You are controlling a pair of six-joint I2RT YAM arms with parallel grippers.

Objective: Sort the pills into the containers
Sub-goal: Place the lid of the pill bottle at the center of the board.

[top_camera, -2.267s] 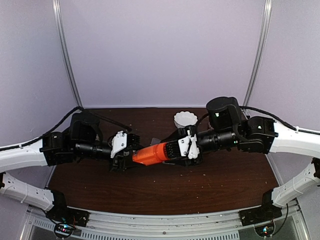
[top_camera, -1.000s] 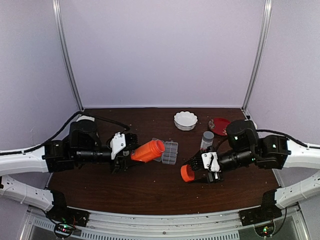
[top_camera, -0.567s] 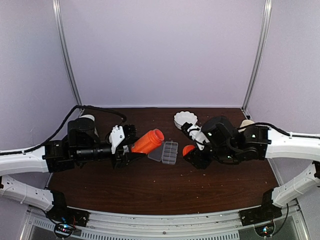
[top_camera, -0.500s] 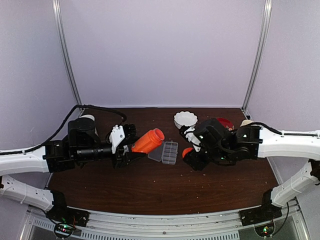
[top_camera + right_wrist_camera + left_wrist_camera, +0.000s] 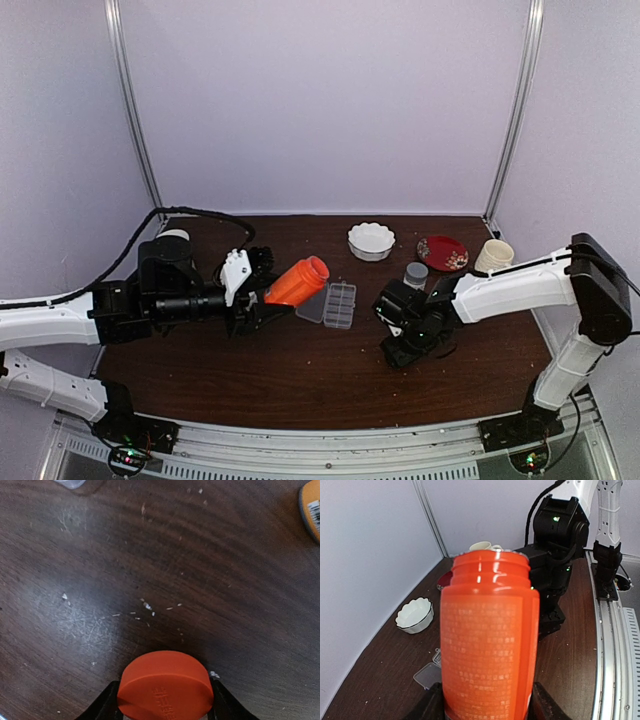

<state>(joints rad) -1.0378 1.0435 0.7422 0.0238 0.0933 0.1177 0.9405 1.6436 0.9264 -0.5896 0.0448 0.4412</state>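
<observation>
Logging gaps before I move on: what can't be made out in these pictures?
- Pills in the orange bottle: left wrist view, opaque wall, mouth faces away.
- Organizer box compartments: top view, too small to tell contents.
- Orange cap, lower part: right wrist view, cut off by the bottom edge.

A dark wood-grain table stands in a booth of pale lavender walls, framed by two slim metal posts, evenly lit.

Wood table w/ organizer box, white bowl, red plate, cup, bottle.
</observation>
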